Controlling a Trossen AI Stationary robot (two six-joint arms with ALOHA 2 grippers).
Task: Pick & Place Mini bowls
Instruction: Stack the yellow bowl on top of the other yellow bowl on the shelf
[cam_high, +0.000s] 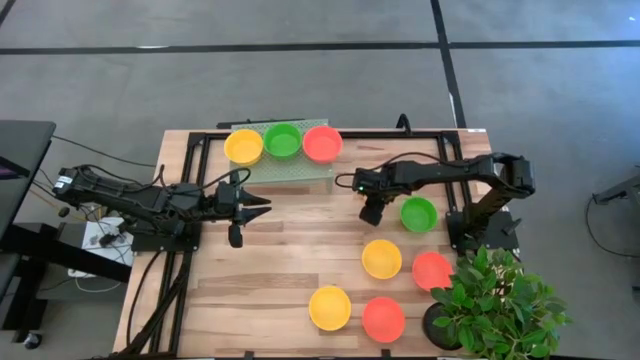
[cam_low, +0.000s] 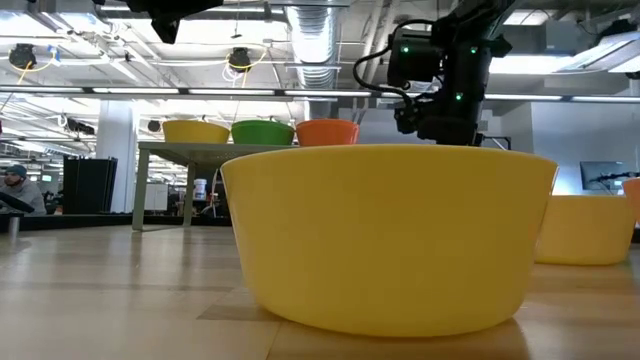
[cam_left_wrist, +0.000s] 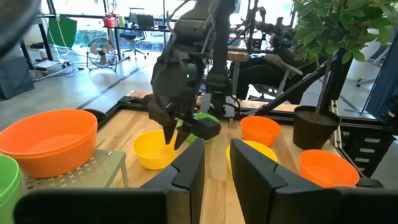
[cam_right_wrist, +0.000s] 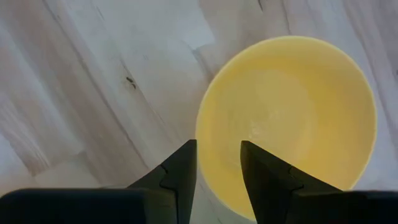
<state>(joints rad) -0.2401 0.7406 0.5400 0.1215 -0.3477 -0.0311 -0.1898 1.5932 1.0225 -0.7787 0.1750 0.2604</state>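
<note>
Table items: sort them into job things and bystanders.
Job: three bowls on the green stand: yellow, green, red; five on the table: green, yellow, red, yellow, red.
Bystanders: plant, pot.

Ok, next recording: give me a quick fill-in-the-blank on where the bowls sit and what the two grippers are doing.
1. On the raised green stand, the middle bowl is ____.
2. Counting every mini bowl on the stand and on the table, there are ____.
3. The right gripper looks straight down at the rim of a ____ bowl.
4. The potted plant stands at the table corner nearer the ____ arm.

Missing words: green; eight; yellow; right
</note>
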